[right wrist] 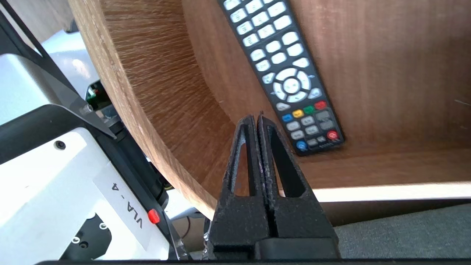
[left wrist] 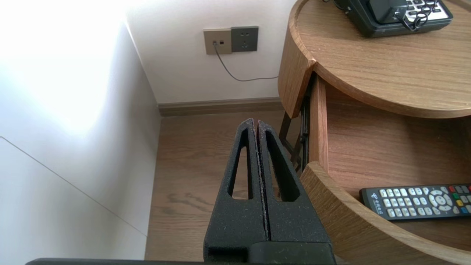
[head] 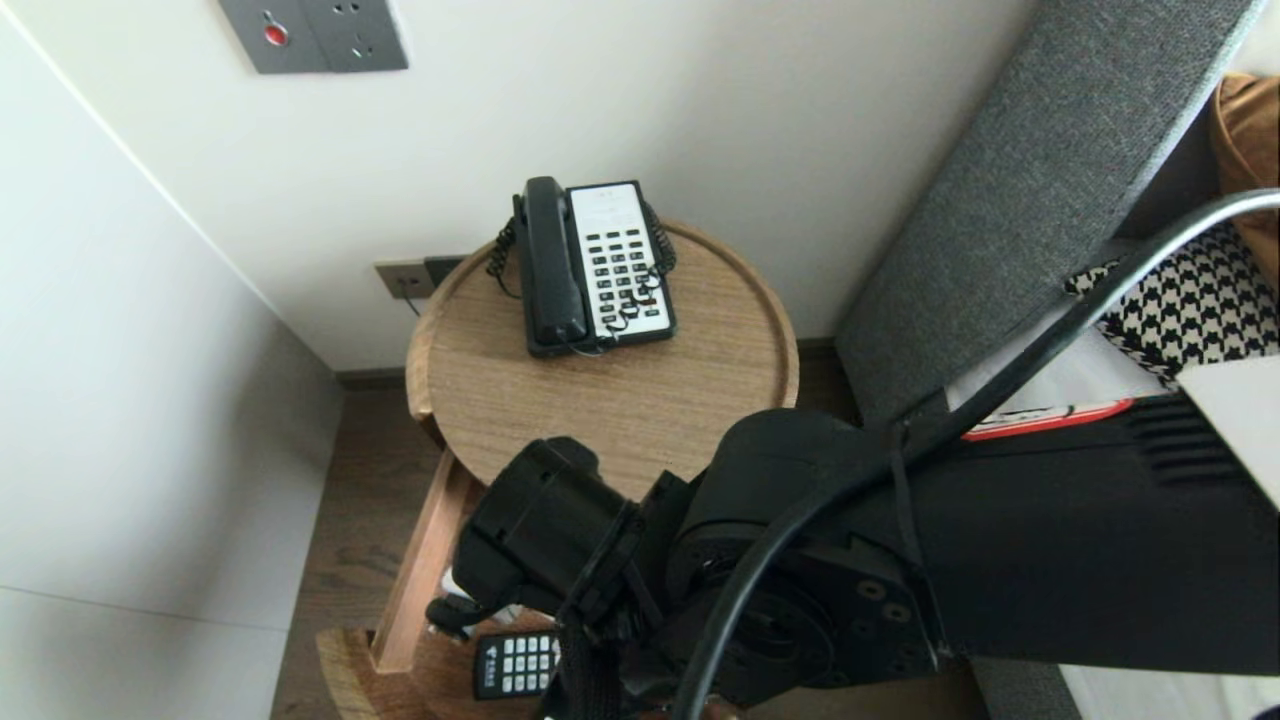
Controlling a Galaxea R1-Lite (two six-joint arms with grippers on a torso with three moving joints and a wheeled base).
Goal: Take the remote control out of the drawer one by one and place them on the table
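Remote, looks: we saw a long, slim black remote (right wrist: 283, 73) lying face up, with rows of pale keys, a round ring of direction keys and a row of four small coloured keys in blue, yellow, green and red. Its end nearest the hand carried one red and one blue round key.
Remote, place: it lay flat on the bottom of the open wooden drawer (right wrist: 147, 110), just ahead of the right hand's fingertips and a little to one side of them, not touching them.
Right hand: the right hand (right wrist: 256, 117) hung over the curved front rim of the drawer, its two black fingers pressed together with nothing between them.
Left hand: the left hand (left wrist: 254, 121) was also pressed together and empty. It sat above the wooden floor (left wrist: 191, 176), beside the drawer and well apart from the remote.
Above the drawer: the round wooden surface (head: 620, 400) lay beyond the right hand and carried a black and white telephone (head: 590, 265) with a coiled cord.
Count: we counted one remote, one drawer, one telephone and two hands.
Wall: beyond the left hand we counted two wall plates (left wrist: 231, 39) side by side, with a thin cable running from the beige one.
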